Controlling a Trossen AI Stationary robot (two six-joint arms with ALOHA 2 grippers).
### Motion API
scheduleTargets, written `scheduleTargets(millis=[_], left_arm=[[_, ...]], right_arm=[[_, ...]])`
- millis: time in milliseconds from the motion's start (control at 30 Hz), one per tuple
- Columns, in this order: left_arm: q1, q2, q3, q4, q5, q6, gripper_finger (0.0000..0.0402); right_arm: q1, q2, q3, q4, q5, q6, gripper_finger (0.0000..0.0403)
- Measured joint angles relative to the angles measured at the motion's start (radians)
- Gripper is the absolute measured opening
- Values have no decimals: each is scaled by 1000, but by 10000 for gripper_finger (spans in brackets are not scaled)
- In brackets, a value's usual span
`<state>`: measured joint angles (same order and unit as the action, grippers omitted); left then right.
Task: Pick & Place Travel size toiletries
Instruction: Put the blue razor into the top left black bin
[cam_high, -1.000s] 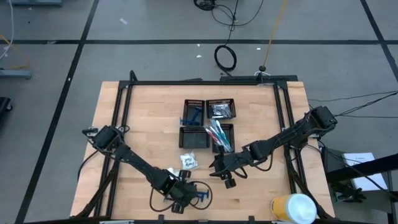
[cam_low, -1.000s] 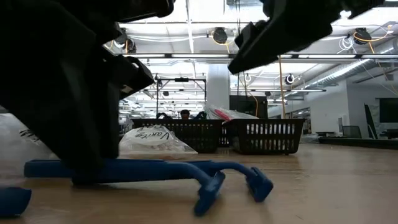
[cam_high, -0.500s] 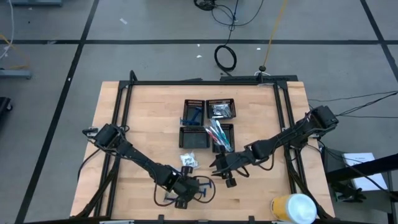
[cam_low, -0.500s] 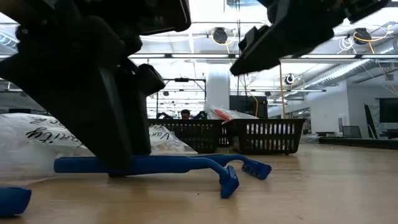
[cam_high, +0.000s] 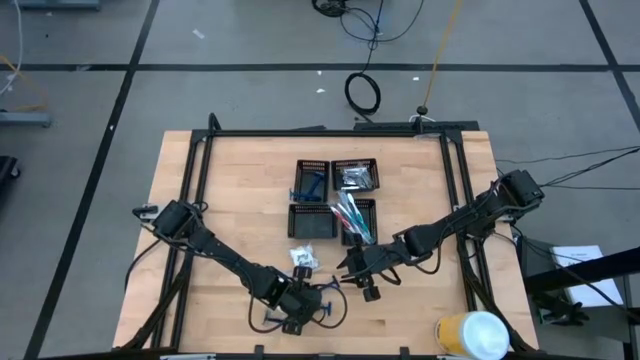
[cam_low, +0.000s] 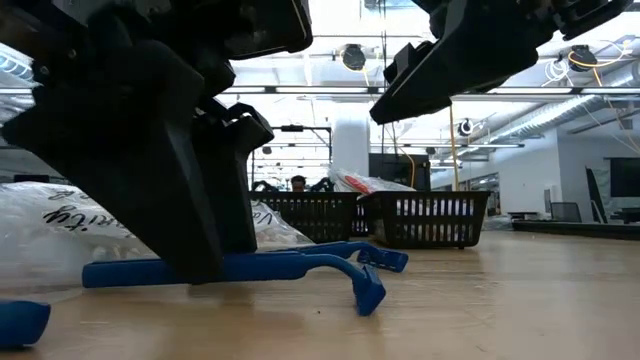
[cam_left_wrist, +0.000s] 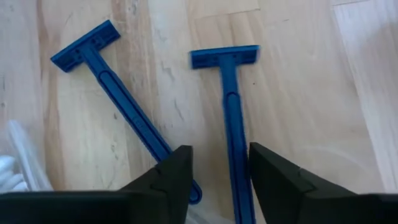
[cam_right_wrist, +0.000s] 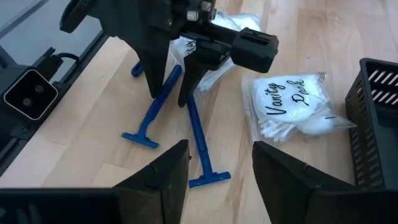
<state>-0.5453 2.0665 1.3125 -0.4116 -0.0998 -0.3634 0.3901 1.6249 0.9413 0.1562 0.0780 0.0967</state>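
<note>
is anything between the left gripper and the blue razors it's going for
Nothing visible. The left gripper is right down over the two blue razors on the table, fingers open and astride one handle. A white packet lies beside them, clear of the jaws. The right gripper hangs apart, open.

two blue razors (cam_left_wrist: 124, 106) (cam_left_wrist: 231, 118) lie flat near the counter's front edge, handles converging, heads apart. a white crinkly packet (cam_right_wrist: 292, 109) lies just beside them. toothbrushes (cam_high: 350, 215) stand tilted in a tray near the centre.
</note>
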Motion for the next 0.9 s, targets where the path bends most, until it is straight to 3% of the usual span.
scheduleTargets(millis=[500, 900], left_arm=[[-1, 2, -1, -1, 2, -52, 13], [1, -45, -7, 18, -3, -38, 10]], right_arm=[[0, 0, 0, -3, 0, 0, 164], [0, 0, 0, -3, 0, 0, 164]])
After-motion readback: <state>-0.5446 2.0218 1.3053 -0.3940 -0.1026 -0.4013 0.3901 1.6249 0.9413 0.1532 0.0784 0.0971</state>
